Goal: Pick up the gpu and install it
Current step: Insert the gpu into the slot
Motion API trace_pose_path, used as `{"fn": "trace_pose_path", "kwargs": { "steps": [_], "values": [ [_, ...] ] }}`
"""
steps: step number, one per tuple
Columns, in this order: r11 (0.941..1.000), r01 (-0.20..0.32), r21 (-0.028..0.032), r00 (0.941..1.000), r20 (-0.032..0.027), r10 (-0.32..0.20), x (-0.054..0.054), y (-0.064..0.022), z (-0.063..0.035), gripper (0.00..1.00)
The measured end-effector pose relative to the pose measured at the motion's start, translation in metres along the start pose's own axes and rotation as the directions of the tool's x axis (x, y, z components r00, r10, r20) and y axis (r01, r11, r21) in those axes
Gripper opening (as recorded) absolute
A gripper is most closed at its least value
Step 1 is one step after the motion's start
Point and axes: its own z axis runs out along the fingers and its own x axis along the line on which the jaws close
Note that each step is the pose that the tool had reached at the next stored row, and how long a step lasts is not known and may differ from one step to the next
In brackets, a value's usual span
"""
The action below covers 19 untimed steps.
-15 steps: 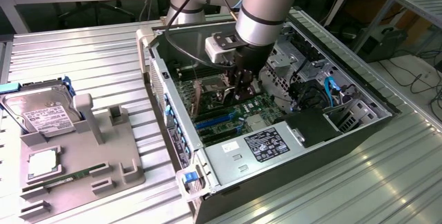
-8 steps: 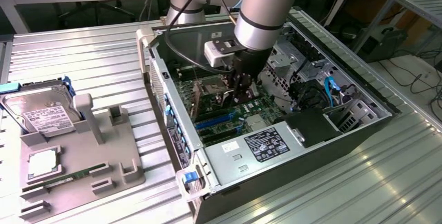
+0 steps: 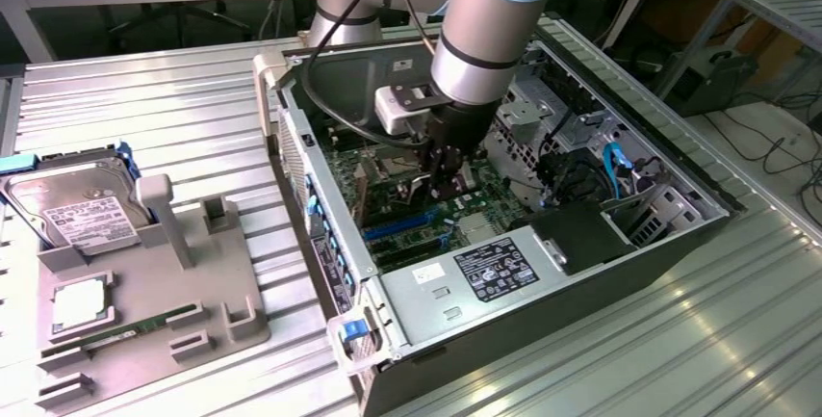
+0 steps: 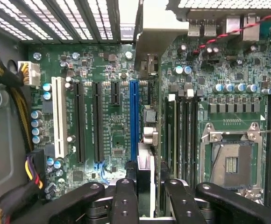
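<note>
My claw [image 4: 145,196] is clamped on the gpu [image 4: 147,70], which I hold on its edge between my two black fingers [image 4: 126,200] (its pale metal bracket is at the far end). Below it lies the motherboard [image 4: 103,70], and the card stands just above the blue slot [image 4: 133,116]. Farther away, the open computer case [image 3: 321,224] lies on the metal table [image 3: 154,109], with a hard drive [image 3: 77,205] in a grey holder [image 3: 154,311] well apart.

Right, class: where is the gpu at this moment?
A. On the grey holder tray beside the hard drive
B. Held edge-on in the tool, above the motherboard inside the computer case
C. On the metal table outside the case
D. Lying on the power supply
B: in the wrist view the gpu stands edge-on between the fingers of the tool over the motherboard, by the blue slot.
</note>
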Motion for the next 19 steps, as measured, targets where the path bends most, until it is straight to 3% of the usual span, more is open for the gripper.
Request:
{"fn": "trace_pose_path", "kwargs": {
  "steps": [7,9,10,13,15,19],
  "values": [
    [1.0,0.0,0.0033,1.0,0.0014,0.0,0.0,0.0045,0.0012,0.27],
    [0.9996,0.001,0.0265,1.0,0.0021,-0.001,0.0,0.0059,0.0013,0.27],
    [0.9995,0.0,0.0316,1.0,0.0021,0.0,0.001,0.0061,0.0013,0.27],
    [0.9994,-0.014,0.0314,0.9999,0.0007,0.014,0.003,0.0061,0.0012,0.27],
    [0.9993,-0.022,0.0298,0.9997,-0.0066,0.023,0.004,0.0061,0.001,0.27],
    [0.9993,-0.023,0.0297,0.9997,-0.0064,0.023,0.005,0.0113,0.0016,0.27]
  ]
}}
